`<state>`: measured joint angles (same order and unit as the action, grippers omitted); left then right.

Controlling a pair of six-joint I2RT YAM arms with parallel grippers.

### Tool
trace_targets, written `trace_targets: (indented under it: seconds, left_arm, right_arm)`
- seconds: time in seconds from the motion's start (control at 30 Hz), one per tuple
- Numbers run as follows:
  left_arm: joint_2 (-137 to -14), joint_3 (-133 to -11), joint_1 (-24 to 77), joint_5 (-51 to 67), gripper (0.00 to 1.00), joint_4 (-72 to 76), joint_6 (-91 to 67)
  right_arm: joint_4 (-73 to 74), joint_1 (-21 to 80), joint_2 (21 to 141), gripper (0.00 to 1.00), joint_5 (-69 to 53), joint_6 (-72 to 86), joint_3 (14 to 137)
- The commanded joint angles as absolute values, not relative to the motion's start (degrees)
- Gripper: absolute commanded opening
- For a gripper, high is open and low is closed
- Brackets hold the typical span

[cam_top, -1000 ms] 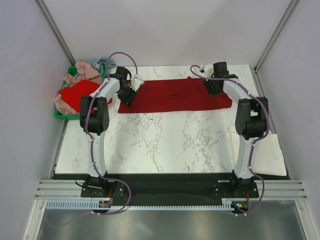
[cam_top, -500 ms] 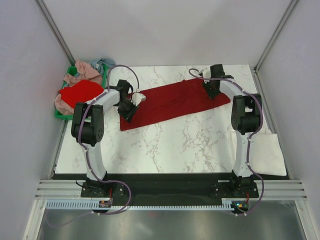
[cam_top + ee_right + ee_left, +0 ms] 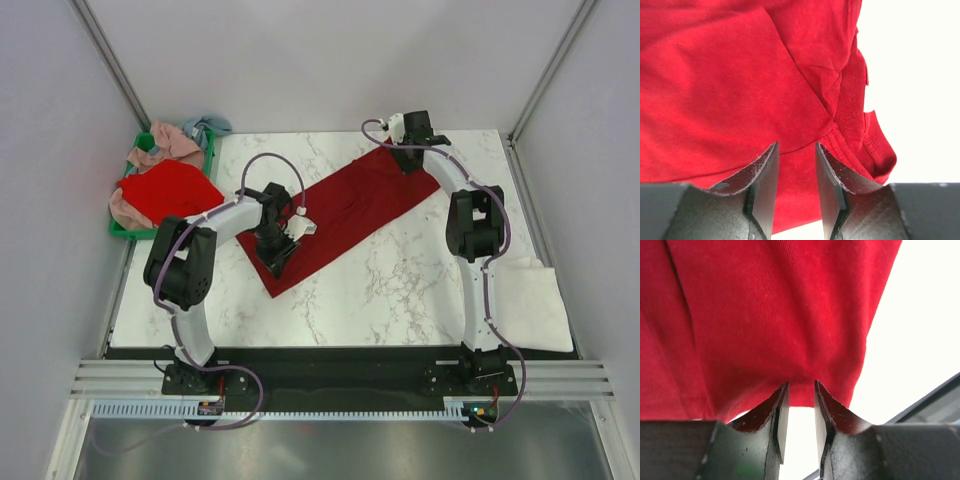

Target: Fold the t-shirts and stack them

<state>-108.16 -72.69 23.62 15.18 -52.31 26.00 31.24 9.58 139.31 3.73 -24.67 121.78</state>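
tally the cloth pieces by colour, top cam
dark crimson t-shirt: 1, on the table
bright red t-shirt: 1, in the green crate
pink cloth: 1 at least; two patches show in the crate, cannot tell if they are one piece
light blue cloth: 1, in the crate
cream-white cloth: 1, at the table's right edge
Total: 5 at least

Crimson t-shirt (image 3: 345, 210), cropped in wrist views

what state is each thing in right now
dark red t-shirt: folded into a long strip, lying diagonal, a gripper at each end
left end effector: part open at the shirt's near end
right end effector: opening at its far end
green crate: heaped with unfolded shirts
cream-white t-shirt: folded flat
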Motion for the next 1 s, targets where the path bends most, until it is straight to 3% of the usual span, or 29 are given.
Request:
trace_targets:
  seconds: [0.0,0.2,0.33,0.53,0.97]
  left_arm:
    - [-104.1,-77.4,23.9,14.2,0.34,-56.7,25.6]
    - [-104.8,-83.2,23.9,12.5,0.34,-57.4,30.6]
    - [-107.8,-82.3,23.9,13.8,0.26,-56.8,31.9]
    - [-109.7,-77.0,23.9,12.7,0.18,-51.5,33.0]
    - [-116.9,-75.2,31.5,15.7,0.17,-50.6,30.0]
  right_arm:
    - [30.8,9.8,133.3,0.43,5.6,-23.0,123.1]
    - [27.9,9.9,123.2,0.45,4.8,-18.6,112.9]
    - [29.8,9.9,121.4,0.44,2.6,-17.1,109.0]
    - [31.0,9.7,123.4,0.41,1.9,-17.7,106.4]
    - [31.5,9.6,135.0,0.40,2.7,-20.8,111.3]
